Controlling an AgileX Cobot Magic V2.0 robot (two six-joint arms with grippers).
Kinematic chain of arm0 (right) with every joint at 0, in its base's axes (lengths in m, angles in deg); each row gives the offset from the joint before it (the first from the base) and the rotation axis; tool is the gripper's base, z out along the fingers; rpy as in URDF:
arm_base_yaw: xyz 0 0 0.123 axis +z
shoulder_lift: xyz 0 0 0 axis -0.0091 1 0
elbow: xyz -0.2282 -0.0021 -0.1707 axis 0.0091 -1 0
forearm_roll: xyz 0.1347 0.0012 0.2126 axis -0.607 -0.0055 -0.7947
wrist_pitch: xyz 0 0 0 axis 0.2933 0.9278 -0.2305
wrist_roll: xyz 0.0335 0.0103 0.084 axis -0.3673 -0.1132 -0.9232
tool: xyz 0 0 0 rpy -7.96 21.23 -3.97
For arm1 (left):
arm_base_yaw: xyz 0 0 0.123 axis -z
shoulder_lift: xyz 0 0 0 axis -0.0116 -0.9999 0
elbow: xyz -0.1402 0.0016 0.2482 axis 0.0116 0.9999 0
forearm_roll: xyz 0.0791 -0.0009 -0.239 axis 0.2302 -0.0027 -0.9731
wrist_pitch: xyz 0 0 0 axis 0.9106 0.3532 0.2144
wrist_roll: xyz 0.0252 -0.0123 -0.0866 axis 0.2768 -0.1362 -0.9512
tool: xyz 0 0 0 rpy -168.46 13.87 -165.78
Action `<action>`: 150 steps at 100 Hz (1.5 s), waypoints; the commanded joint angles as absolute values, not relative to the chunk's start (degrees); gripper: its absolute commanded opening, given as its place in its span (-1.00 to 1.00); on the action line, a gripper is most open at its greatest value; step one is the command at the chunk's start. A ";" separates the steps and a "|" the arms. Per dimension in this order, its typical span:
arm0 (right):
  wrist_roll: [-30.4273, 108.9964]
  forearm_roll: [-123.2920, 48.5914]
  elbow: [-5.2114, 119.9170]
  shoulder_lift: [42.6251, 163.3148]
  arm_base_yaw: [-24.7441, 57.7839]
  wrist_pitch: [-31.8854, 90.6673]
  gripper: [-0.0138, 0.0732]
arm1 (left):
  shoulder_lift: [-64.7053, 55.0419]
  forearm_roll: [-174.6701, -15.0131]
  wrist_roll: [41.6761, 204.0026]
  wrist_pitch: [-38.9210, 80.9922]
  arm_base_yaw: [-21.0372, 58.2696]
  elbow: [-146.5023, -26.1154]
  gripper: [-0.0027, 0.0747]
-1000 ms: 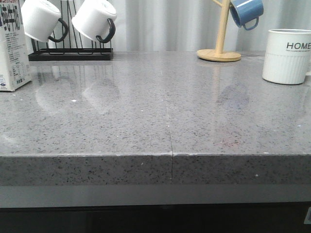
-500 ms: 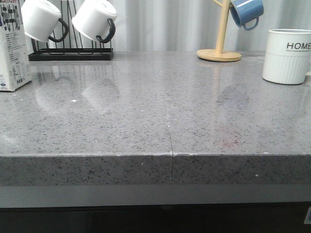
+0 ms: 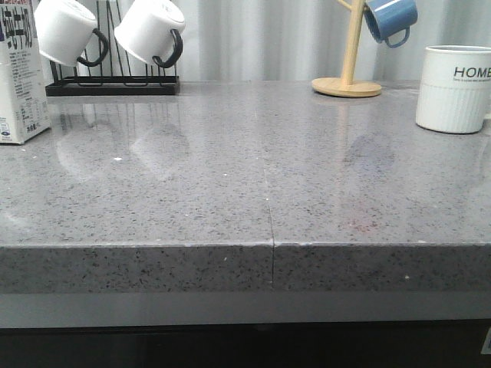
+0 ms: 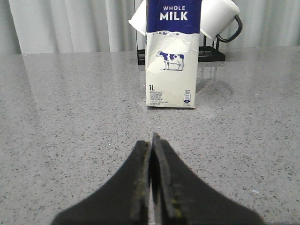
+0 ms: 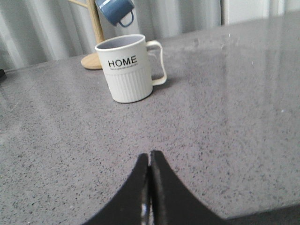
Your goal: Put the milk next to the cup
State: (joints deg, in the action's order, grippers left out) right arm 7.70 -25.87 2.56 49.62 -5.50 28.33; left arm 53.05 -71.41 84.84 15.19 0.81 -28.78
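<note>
The milk carton (image 3: 19, 77) stands upright at the far left of the grey counter, cut off by the front view's edge. In the left wrist view the milk (image 4: 171, 56) shows its blue top, cow picture and "1L", straight ahead of my left gripper (image 4: 152, 140), which is shut and empty, well short of it. The cream "HOME" cup (image 3: 453, 88) stands at the far right. In the right wrist view the cup (image 5: 126, 70) is ahead of my right gripper (image 5: 150, 155), which is shut and empty. Neither gripper shows in the front view.
A black rack (image 3: 111, 84) with two white black-handled cups (image 3: 149, 32) stands at the back left, just behind the milk. A wooden mug tree (image 3: 347, 84) with a blue mug (image 3: 390, 19) stands at the back right. The counter's front edge (image 3: 272, 245) faces the robot.
The front view has shifted very slightly; nothing on the counter has moved.
</note>
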 commanded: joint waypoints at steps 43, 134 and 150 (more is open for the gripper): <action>6.68 -23.26 9.77 78.26 -5.80 6.83 0.12 | 54.90 -71.58 84.39 10.26 0.74 -26.51 -0.99; 6.74 -22.65 27.77 128.57 -6.75 -28.81 0.12 | 54.90 -71.58 84.39 10.26 0.74 -26.51 -0.99; 7.67 -22.88 32.02 132.87 -7.47 -29.23 0.10 | 54.90 -71.58 84.39 10.26 0.74 -26.51 -0.99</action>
